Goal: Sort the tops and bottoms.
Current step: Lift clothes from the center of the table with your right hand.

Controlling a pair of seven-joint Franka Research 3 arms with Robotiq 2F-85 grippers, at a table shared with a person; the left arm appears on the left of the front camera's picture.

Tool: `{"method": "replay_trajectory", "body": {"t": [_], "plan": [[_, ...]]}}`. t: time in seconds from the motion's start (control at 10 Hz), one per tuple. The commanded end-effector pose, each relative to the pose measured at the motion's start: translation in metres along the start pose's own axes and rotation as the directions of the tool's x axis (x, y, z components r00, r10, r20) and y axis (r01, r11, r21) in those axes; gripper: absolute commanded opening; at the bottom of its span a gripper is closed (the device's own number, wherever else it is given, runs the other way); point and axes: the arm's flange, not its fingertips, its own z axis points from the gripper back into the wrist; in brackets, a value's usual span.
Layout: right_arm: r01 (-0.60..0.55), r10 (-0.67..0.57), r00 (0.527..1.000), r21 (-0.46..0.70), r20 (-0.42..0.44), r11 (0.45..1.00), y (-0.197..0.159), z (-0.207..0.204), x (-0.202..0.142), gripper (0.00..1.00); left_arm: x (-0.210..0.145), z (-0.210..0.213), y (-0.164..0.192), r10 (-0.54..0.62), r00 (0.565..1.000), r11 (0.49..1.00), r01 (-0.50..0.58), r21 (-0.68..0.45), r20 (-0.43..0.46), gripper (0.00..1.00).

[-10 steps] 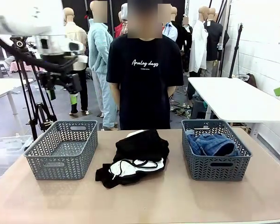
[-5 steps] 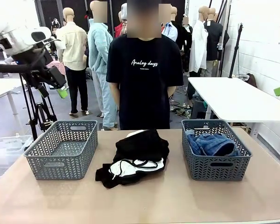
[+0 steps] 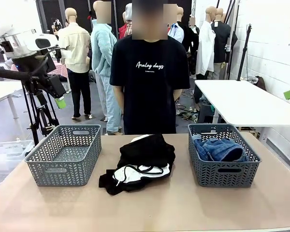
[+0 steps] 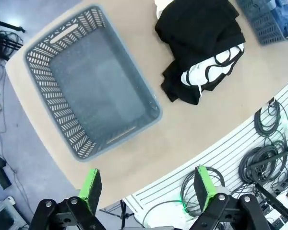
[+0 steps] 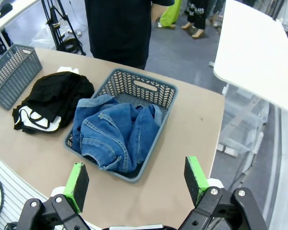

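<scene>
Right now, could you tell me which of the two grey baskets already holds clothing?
The basket on the robot's right, with blue denim inside; the left basket holds nothing, and the black-and-white clothes lie between them.

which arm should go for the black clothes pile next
Left, probably. The left gripper hangs open high near the empty basket, with the black clothes pile next to it; the right gripper, also open, has the basket of jeans ahead of it.

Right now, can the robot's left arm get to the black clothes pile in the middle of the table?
Probably yes. The left gripper hangs high near the empty gray basket, its fingers open and holding nothing. The black clothes pile lies uncovered beside that basket, with nothing in between.
</scene>
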Motion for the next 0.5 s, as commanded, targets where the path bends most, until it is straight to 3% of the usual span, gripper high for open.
{"method": "replay_trajectory", "body": {"t": [0.0, 0.2, 0.4], "plan": [[-0.064, 0.055, 0.996, 0.119, 0.072, 0.991, 0.020, -0.006, 0.019, 1.00, -0.002, 0.003, 0.004, 0.017, 0.999, 1.000, -0.016, -0.015, 0.047, 1.00], [-0.126, 0.082, 0.987, 0.339, 0.140, 0.932, 0.085, -0.044, 0.073, 1.00, -0.002, 0.003, 0.004, 0.017, 0.999, 1.000, -0.016, -0.015, 0.047, 1.00], [-0.203, 0.173, 0.979, 0.435, 0.109, 0.877, 0.150, -0.105, 0.116, 1.00, -0.002, 0.003, 0.004, 0.017, 0.999, 1.000, -0.016, -0.015, 0.047, 1.00]]}}
